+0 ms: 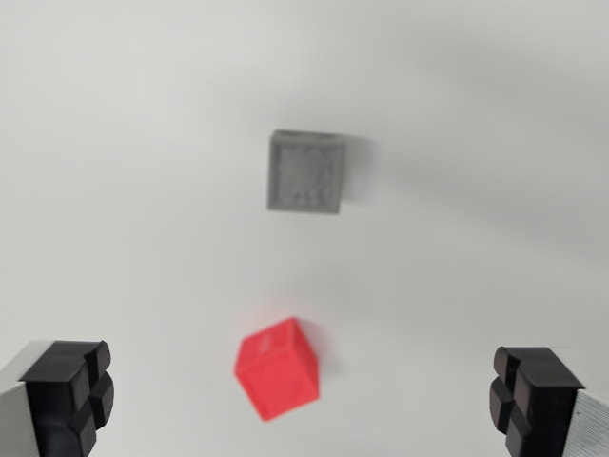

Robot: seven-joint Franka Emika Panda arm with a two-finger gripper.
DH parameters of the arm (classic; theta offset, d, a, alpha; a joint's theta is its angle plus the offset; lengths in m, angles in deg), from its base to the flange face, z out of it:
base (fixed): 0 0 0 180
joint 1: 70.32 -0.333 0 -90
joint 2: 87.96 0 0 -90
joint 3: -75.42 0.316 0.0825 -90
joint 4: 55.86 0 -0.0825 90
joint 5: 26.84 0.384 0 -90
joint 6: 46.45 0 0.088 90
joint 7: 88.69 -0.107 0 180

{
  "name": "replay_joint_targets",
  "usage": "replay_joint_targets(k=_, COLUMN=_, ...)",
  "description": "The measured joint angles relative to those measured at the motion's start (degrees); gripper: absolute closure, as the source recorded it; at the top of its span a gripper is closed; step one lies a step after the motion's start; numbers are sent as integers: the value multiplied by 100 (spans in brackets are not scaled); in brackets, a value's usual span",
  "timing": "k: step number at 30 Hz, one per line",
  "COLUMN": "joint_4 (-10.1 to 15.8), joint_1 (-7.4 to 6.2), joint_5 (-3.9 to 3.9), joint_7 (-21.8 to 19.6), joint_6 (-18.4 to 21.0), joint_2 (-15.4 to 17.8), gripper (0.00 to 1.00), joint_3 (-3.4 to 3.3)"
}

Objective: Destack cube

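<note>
Hovering over the white table (114,190), the gripper (304,400) is spread wide and holds nothing. The red cube (277,367) lies tilted between its fingers (71,390), apart from the grey cube (305,172) beyond; both blurred.

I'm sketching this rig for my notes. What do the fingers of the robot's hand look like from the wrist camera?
The hand shows two blocky black fingertips with notched, stepped edges, each mounted on a light grey finger body at the picture's bottom corners. No cables or markings are visible.
</note>
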Motion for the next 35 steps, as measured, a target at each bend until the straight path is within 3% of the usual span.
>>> replay_joint_targets(k=35, joint_4=-54, joint_1=0, joint_5=5, joint_7=5, joint_6=96, joint_2=38, gripper=0, joint_3=-1)
